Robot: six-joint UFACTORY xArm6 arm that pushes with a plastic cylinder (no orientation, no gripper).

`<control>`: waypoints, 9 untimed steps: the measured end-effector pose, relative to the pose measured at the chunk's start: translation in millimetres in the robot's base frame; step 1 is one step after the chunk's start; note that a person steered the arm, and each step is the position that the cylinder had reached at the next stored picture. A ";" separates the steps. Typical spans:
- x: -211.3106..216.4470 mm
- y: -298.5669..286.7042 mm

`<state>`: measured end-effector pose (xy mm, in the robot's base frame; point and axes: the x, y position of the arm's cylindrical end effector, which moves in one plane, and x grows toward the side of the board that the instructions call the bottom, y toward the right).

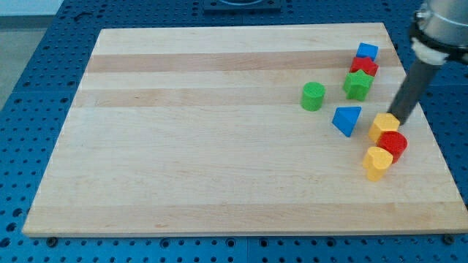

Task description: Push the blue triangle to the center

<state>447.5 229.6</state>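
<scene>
Blue triangle block sits on the pale wooden counter, toward the view's left of my tip, apart from it. My end effector is a bare rod, holding nothing. Next I should push the triangle left, I think.

Pale wooden board on blue perforated bench; all blocks on right half. Far right: blue cube, red block, green star-like block touching in a line; green cylinder left of these; blue triangle nearer; yellow block, red cylinder, yellow heart clustered right.
</scene>
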 end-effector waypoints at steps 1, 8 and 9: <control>0.0 -55.5; 7.8 -174.0; -7.3 -192.1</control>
<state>440.1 37.5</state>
